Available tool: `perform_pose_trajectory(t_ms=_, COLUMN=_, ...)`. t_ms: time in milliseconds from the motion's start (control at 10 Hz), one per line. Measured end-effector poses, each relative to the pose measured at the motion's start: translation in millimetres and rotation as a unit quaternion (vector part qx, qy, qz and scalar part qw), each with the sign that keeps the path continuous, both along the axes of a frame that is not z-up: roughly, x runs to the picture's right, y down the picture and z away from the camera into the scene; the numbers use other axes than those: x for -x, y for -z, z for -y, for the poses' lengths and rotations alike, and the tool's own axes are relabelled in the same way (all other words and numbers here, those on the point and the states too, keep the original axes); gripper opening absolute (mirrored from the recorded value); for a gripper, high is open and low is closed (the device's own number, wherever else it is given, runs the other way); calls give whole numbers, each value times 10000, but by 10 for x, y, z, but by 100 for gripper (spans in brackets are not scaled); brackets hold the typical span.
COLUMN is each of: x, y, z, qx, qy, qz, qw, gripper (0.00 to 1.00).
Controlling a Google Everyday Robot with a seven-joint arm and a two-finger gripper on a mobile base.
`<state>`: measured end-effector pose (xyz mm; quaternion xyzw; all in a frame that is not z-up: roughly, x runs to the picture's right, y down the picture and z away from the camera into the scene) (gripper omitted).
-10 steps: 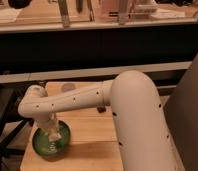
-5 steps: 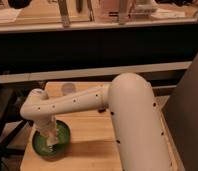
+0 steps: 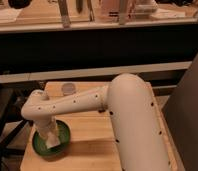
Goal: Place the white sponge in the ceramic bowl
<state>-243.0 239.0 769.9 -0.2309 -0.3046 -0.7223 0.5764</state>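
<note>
The green ceramic bowl (image 3: 40, 146) sits on the wooden table near its front left corner. My white arm reaches from the right across the table and bends down over the bowl. The gripper (image 3: 50, 134) points down into the bowl, above its middle. A small whitish block, the white sponge (image 3: 56, 143), shows at the gripper's tip inside the bowl. I cannot tell whether it rests on the bowl's bottom or is still held. The arm hides part of the bowl's far rim.
A small grey round cup (image 3: 68, 88) stands at the back of the table (image 3: 92, 130). Behind the table are a dark gap and a shelf with glass panes. The table's left edge is close to the bowl.
The gripper stays over the bowl, almost still. The arm's upper part has shifted slightly left and toward me.
</note>
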Motion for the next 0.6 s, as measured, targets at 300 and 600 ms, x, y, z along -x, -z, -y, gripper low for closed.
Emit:
perform_pose_trajectory(t_ms=300, x=15, y=89, z=109, qx=-155, qy=77, qz=34, qw=9998, gripper=80)
perform_pose_trajectory(t_ms=600, x=50, y=248, z=255, qx=-495, qy=46, qz=60, qw=9987, gripper=80)
